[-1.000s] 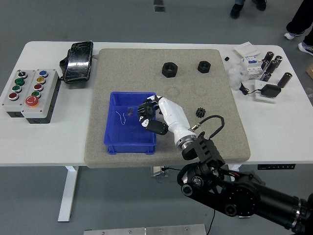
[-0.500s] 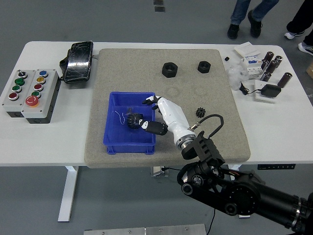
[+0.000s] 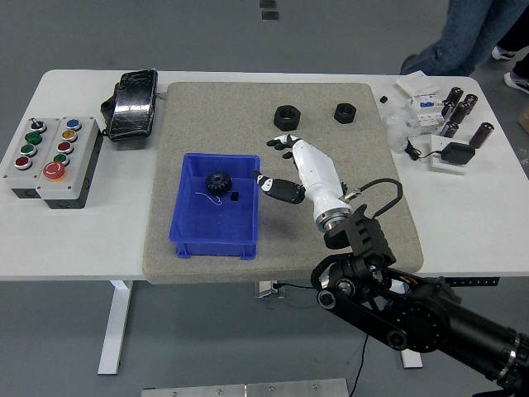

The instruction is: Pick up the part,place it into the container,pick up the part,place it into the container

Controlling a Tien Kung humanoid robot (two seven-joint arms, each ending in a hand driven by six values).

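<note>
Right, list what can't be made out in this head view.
- Small dark item beside the gear in the blue bin: too small to identify.
- Right hand: the white hand back hides the palm.
- Another small part on the mat: the forearm may cover it.
- Left arm: outside the picture.
- Box labels, far right: print too small.

A black gear (image 3: pixel 217 183) lies in the blue bin (image 3: pixel 188 236); two black nuts (image 3: pixel 287 117) sit beyond.

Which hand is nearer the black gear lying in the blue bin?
Right. The right hand hovers open just right of the blue bin, a short way from the gear inside it. The left hand is out of view, so it cannot be compared.
</note>
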